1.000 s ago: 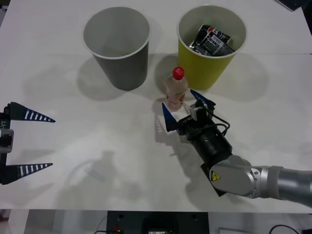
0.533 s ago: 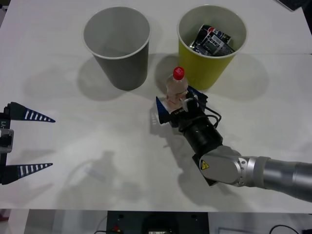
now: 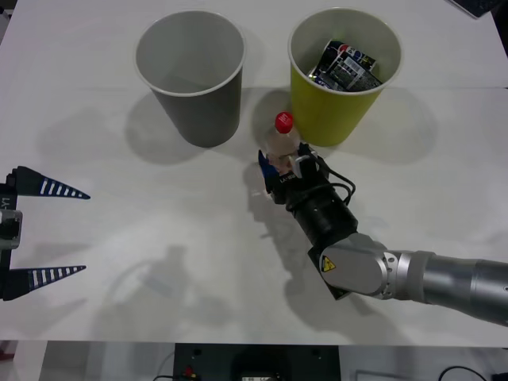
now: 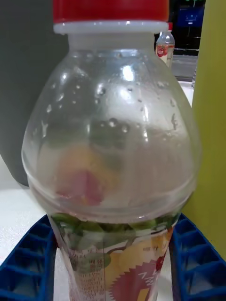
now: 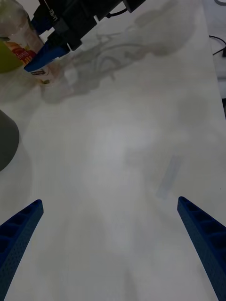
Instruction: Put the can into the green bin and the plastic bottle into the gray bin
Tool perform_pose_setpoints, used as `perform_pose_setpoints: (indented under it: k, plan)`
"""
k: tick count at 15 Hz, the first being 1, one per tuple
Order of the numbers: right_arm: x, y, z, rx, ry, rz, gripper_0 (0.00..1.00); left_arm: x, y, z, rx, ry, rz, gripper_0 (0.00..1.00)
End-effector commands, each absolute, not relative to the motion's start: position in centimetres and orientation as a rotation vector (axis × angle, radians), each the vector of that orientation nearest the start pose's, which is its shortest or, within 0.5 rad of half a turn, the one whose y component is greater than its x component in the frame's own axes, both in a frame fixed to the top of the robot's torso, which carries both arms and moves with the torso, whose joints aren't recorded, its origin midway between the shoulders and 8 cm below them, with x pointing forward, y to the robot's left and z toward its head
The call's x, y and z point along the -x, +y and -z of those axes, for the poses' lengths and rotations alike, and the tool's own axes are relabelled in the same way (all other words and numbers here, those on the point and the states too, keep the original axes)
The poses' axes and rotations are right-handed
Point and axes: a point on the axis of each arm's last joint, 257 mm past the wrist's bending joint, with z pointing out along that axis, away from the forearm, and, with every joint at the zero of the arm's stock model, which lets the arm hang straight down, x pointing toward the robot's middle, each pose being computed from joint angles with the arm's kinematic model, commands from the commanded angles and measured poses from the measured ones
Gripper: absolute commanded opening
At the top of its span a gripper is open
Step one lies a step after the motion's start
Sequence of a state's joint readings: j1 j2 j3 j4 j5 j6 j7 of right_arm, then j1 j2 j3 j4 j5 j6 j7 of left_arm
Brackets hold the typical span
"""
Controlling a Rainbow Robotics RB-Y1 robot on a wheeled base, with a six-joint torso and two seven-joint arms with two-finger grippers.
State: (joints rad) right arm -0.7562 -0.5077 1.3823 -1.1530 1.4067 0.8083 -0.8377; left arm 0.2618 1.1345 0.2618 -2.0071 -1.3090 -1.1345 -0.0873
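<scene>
From the front, the can (image 3: 347,65) already lies inside the green bin (image 3: 333,111), so only the plastic bottle (image 3: 282,140) remains; it stands between the bins, at four o'clock from the gray bin (image 3: 208,111). The right gripper (image 3: 284,164) is closing its fingers low around the bottle, probably so it can lift clear. The right wrist view shows blue fingers (image 4: 28,263) on both label sides. In the left wrist view, the left gripper (image 5: 113,244) waits spread apart above the table (image 5: 132,141).

The right hand (image 3: 282,165) hides the plastic bottle (image 3: 281,141) below its shoulder in the front view.
</scene>
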Motion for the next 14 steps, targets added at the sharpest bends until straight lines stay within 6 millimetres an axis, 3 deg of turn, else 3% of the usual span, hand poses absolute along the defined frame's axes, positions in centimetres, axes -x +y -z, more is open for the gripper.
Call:
perform_pose_setpoints:
  k: [1, 7, 14]
  plan:
    - [-56.9, -4.0, 23.2, 0.433, 1.427, -0.240, 0.00, -34.1, 28.6, 16.7, -1.762, 1.444, 0.118, 0.98]
    - [-55.8, -4.3, 22.1, 0.463, 1.420, -0.275, 0.00, -34.1, 28.6, 16.7, -1.762, 1.444, 0.118, 0.98]
    - [-50.9, -5.9, 21.4, 0.700, 1.424, -0.324, 0.00, -34.1, 28.6, 16.7, -1.762, 1.444, 0.118, 0.98]
